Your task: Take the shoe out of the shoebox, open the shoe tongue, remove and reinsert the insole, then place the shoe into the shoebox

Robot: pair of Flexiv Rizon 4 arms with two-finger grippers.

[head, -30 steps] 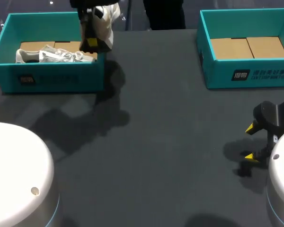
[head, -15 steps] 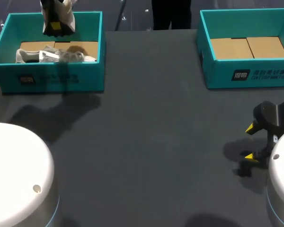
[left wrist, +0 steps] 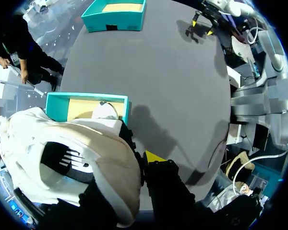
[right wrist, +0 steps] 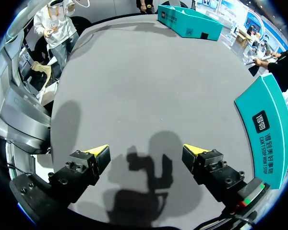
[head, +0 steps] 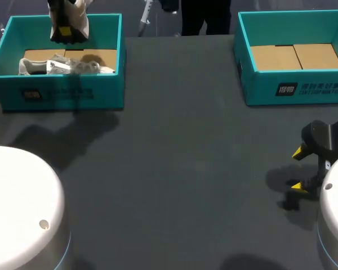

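Above left shoebox (head: 62,94), held shoe (head: 74,21) shifted leftward, then steadied.

Left arm up and loaded, right arm low and open.

My left gripper (head: 65,32) is far out at the back left of the table, held high with the fingers pointing down, clamped on a white shoe (left wrist: 77,158). From its wrist I see only one yellow tip (left wrist: 154,156), pressed against the shoe's side, with the other finger hidden behind it. My right gripper (head: 299,169) sits close to its own base at the near right, just above the table, wrist tilted down. Its jaws stand wide apart with nothing between them, and both yellow fingertips (right wrist: 99,150) are in plain sight.
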